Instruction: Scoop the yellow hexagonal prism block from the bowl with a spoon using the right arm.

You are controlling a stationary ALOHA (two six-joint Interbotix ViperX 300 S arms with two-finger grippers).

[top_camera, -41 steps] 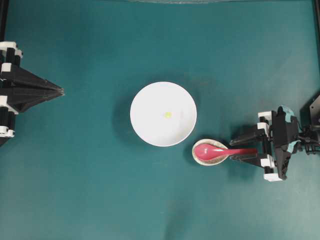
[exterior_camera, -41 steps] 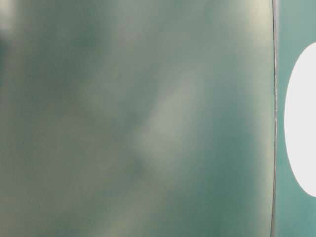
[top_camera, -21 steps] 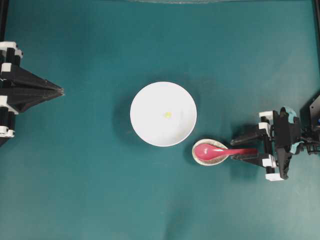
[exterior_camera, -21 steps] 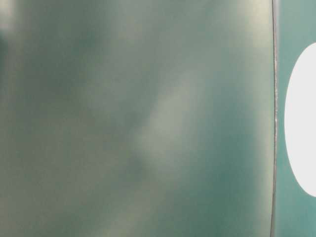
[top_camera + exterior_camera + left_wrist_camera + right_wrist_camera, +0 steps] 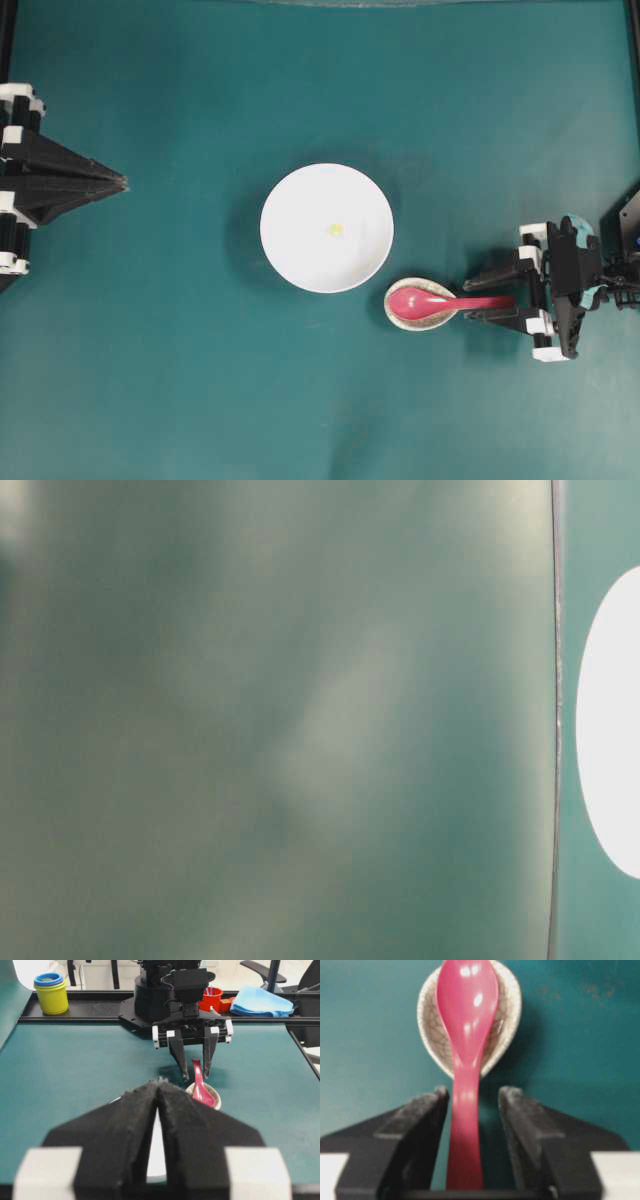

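Note:
The white bowl stands mid-table with the tiny yellow hexagonal prism block lying inside it. To its lower right the pinkish-red spoon rests with its scoop in a small speckled spoon rest, handle pointing right. My right gripper is open, one finger on each side of the handle. In the right wrist view the spoon runs between the pads, nearer the left pad, with a gap on the right. My left gripper is shut and empty at the far left.
In the left wrist view a stack of yellow cups, a red container and a blue cloth sit beyond the table's far edge. The table-level view is blurred, with only a white rounded shape at its right.
My right gripper has stayed in place around the spoon handle, jaws at the same width. Spoon, bowl, block and left arm have not moved.

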